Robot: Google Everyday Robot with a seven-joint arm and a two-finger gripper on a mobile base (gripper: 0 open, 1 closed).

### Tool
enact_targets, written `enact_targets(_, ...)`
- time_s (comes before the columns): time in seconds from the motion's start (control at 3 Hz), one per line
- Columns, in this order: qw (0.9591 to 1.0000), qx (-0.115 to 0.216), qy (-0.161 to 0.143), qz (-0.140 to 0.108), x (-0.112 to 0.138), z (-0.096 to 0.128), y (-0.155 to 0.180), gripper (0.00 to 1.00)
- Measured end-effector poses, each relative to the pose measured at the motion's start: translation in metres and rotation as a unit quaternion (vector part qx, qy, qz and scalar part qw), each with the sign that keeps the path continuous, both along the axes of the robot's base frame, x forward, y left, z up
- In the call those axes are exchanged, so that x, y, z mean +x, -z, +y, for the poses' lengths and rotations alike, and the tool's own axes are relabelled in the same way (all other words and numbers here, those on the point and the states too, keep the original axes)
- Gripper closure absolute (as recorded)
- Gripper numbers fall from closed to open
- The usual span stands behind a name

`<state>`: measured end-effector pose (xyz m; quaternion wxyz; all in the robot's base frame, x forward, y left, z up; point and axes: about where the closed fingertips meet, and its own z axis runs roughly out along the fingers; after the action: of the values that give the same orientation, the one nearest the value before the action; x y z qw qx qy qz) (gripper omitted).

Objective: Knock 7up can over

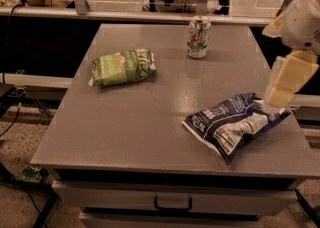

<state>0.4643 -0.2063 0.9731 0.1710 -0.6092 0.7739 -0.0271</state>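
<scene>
The 7up can (198, 37), white and green with a silver top, stands upright near the far edge of the grey table (150, 132), right of centre. My gripper (286, 82) hangs at the right edge of the view, over the table's right side. It is well to the right of the can and nearer to me, just above the right end of the blue snack bag (232, 123). It touches neither the can nor, as far as I can see, the bag.
A green snack bag (122, 66) lies left of the can. The blue snack bag lies on the right front part of the table. A drawer with a handle (172, 204) is under the tabletop. Chairs and a rail (140, 16) stand behind the table.
</scene>
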Motion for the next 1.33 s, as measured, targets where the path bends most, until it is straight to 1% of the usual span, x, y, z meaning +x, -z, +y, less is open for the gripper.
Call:
enact_targets(0.33, 0.9997, 0.023, -0.006, -0.007, 0.041, 0.013, 0.010, 0.00)
enact_targets(0.67, 0.9983, 0.056, 0.015, -0.012, 0.092, 0.021, 0.023, 0.00)
enact_targets(1.0, 0.9953, 0.083, 0.044, -0.025, 0.132, 0.026, 0.029, 0.00)
enact_targets(1.33, 0.9894, 0.118, 0.078, -0.032, 0.166, 0.031, 0.033, 0.00)
